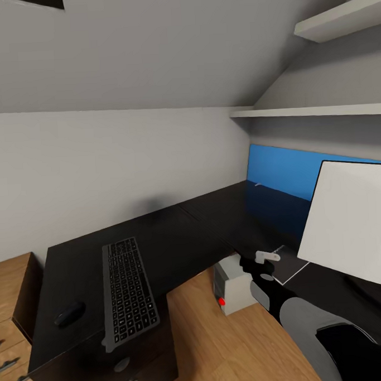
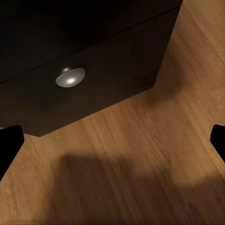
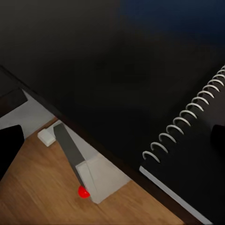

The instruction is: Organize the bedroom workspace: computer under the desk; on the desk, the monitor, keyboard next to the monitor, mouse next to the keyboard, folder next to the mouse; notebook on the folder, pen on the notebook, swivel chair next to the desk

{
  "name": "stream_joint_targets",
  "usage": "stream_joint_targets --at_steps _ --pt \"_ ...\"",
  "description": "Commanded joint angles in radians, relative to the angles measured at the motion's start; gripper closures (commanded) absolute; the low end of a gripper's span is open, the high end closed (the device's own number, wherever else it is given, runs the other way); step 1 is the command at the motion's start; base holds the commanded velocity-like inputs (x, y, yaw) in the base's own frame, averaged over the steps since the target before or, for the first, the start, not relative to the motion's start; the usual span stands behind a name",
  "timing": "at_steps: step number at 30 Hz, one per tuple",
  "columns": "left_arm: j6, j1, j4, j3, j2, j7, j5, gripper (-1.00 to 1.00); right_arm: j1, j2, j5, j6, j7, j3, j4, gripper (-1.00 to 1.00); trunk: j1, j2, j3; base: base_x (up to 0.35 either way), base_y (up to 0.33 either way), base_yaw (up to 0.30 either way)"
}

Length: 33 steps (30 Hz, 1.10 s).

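Observation:
The glossy black L-shaped desk [image 1: 176,241] carries the grey keyboard [image 1: 129,291] with a black mouse [image 1: 69,313] on its left. The monitor [image 1: 351,227] stands at the right, white screen toward me. On the floor under the desk's inner corner sits the light grey computer [image 1: 233,286], also seen as computer [image 3: 101,180] with its red dot. A black spiral-bound notebook [image 3: 187,168] lies by the desk edge. My right gripper [image 1: 262,265] hovers open over that edge, beside the notebook. My left gripper [image 2: 112,145] is open, low by the drawers. The folder and swivel chair are out of view.
A black drawer with a round silver knob [image 2: 70,77] faces the left wrist camera above wooden floor [image 1: 221,345]. A light wooden chest of drawers [image 1: 12,311] adjoins the desk's left end. A blue wall panel [image 1: 284,171] and white shelves [image 1: 320,111] are beyond the monitor.

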Motion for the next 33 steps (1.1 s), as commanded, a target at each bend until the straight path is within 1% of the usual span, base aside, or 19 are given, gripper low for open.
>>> stream_joint_targets --at_steps 1,13,23,33 --pt "-0.008 -0.001 0.0 -0.006 0.001 0.006 0.011 -1.0 0.0 0.0 -0.021 -0.004 -0.003 -0.005 0.016 -1.0 0.0 0.0 -0.001 -0.014 0.012 0.0" --pt "-0.008 -0.001 0.0 -0.006 0.001 0.006 0.011 -1.0 0.0 0.001 -0.019 -0.004 0.013 -0.003 0.016 -1.0 0.0 0.0 -0.001 -0.005 0.003 0.0" --pt "-0.008 -0.001 0.0 -0.006 0.001 0.006 0.011 -1.0 0.0 0.0 -0.019 -0.003 0.015 -0.003 0.016 -1.0 0.0 0.0 -0.001 -0.1 0.049 0.0" --pt "-0.008 -0.001 0.0 -0.006 0.001 0.006 0.01 -1.0 0.0 0.001 -0.019 -0.003 0.015 -0.003 0.016 -1.0 0.0 0.0 -0.001 -0.015 0.004 0.0"
